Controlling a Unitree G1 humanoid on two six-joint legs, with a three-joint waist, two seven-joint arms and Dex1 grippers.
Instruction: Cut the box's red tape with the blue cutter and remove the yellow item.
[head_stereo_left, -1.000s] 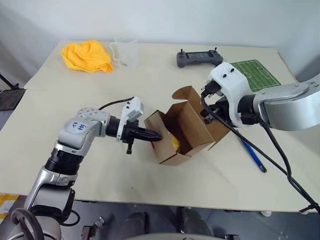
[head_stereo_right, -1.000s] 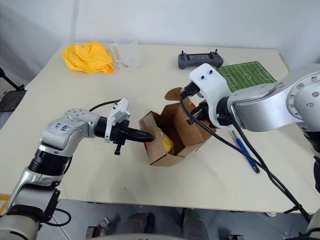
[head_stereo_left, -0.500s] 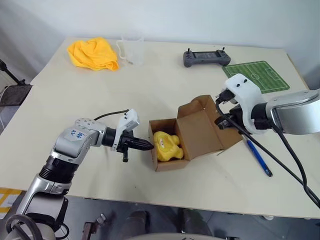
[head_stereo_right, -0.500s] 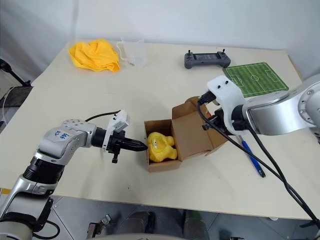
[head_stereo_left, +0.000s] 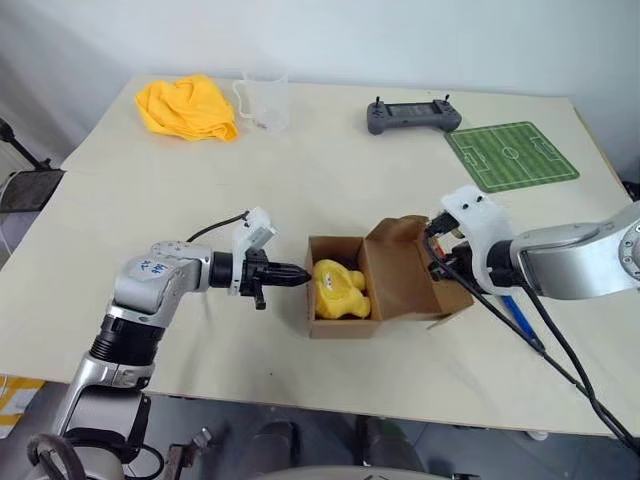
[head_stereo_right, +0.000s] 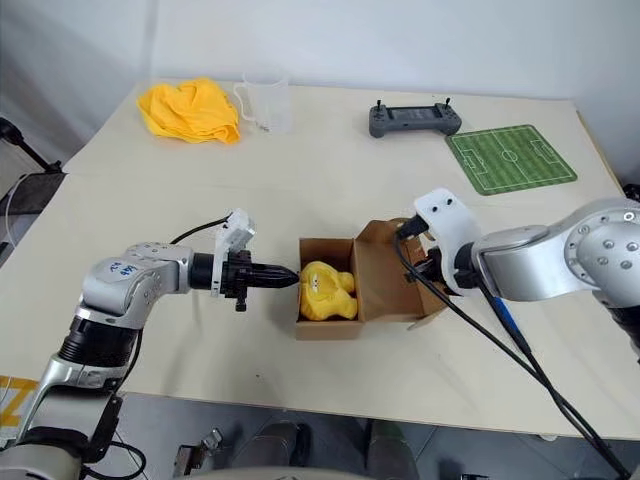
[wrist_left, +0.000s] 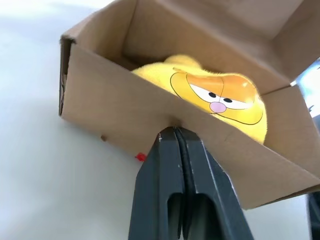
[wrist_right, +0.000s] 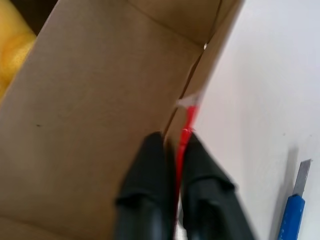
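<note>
Box (head_stereo_left: 340, 327) now sits flat, no longer tipped up; flap open, yellow toy (head_stereo_left: 340, 288) exposed inside. My left pincer (head_stereo_left: 300, 272) is together at its left wall. My right pincer (wrist_right: 172, 142) is at the flap, grip unclear. Toy ready for removal.

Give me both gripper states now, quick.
Left gripper: fingers together, tip against the box's near wall, holding nothing.
Right gripper: nearly shut, pinching the box's flap edge by the red tape.

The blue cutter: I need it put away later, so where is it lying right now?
In the left eye view the blue cutter lies on the table on the robot's right, just beyond the open box, partly behind the right gripper's arm.
</note>
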